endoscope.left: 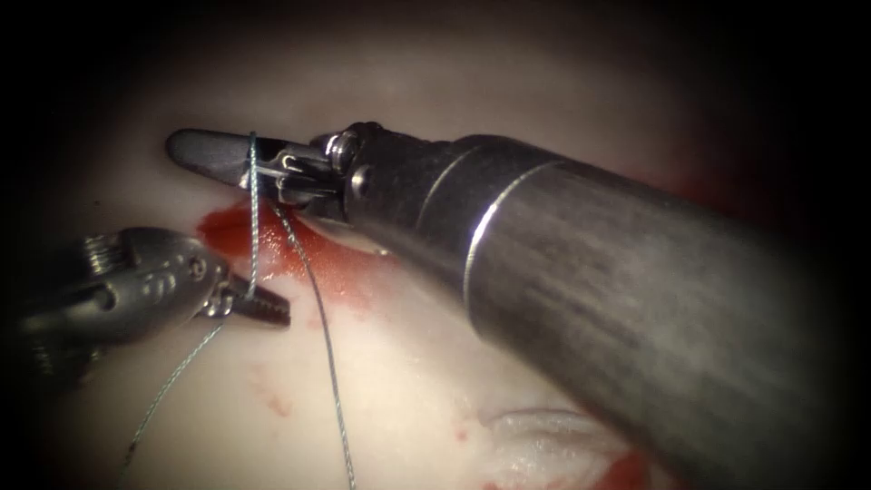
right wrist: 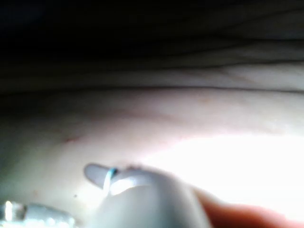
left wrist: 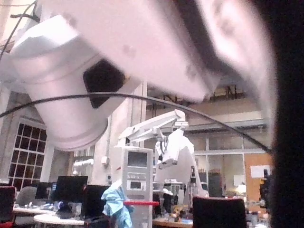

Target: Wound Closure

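1. The right tool (endoscope.left: 213,154) reaches in from the right on a thick shaft, low over the tissue (endoscope.left: 408,390), its jaws pressed together with the thread (endoscope.left: 253,213) crossing over them.
2. The left tool (endoscope.left: 263,307) comes in from the left – jaws pinching the thread just below the red fluid (endoscope.left: 272,240).
3. From the left jaws one strand rises taut to the right tool; another trails down-left; from the right jaws a third runs down across the tissue.
4. I cannot make out the needle.
5. The right wrist view shows the thread (right wrist: 111,175) over the jaw tip.
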`<move>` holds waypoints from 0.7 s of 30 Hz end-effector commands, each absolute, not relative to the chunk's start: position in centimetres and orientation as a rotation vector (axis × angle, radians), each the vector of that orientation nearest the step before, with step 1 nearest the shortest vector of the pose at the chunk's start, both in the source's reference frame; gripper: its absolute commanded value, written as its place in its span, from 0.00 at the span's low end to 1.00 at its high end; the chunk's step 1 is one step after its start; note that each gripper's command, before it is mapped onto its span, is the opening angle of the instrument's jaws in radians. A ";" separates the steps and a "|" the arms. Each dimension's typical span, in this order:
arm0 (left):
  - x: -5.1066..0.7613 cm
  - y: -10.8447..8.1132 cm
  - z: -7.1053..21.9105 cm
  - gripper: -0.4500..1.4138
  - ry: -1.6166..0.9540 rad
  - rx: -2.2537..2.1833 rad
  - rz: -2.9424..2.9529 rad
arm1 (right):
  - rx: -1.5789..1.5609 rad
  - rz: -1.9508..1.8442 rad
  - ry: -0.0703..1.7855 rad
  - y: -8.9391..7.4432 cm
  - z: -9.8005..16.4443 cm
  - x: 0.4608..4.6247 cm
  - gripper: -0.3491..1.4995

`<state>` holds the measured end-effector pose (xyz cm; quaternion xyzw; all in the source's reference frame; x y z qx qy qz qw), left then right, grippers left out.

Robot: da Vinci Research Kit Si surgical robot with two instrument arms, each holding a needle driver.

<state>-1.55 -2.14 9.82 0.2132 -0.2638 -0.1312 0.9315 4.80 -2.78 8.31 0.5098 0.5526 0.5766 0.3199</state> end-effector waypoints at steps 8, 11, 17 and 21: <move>-1.35 -1.9 10.1 0.00 -0.326 0.315 -0.236 | 1.531 1.435 1.460 -2.8 8.4 4.82 0.00; -1.24 -1.8 10.0 0.00 -0.284 0.269 -0.234 | 1.550 1.419 1.455 -2.8 8.4 4.74 0.00; -1.21 -1.7 9.9 0.00 -0.273 0.241 -0.214 | 1.609 1.356 1.458 -2.8 8.4 4.66 0.00; -1.21 -1.7 9.9 0.00 -0.276 0.218 -0.202 | 1.649 1.321 1.422 -2.8 8.4 4.64 0.00</move>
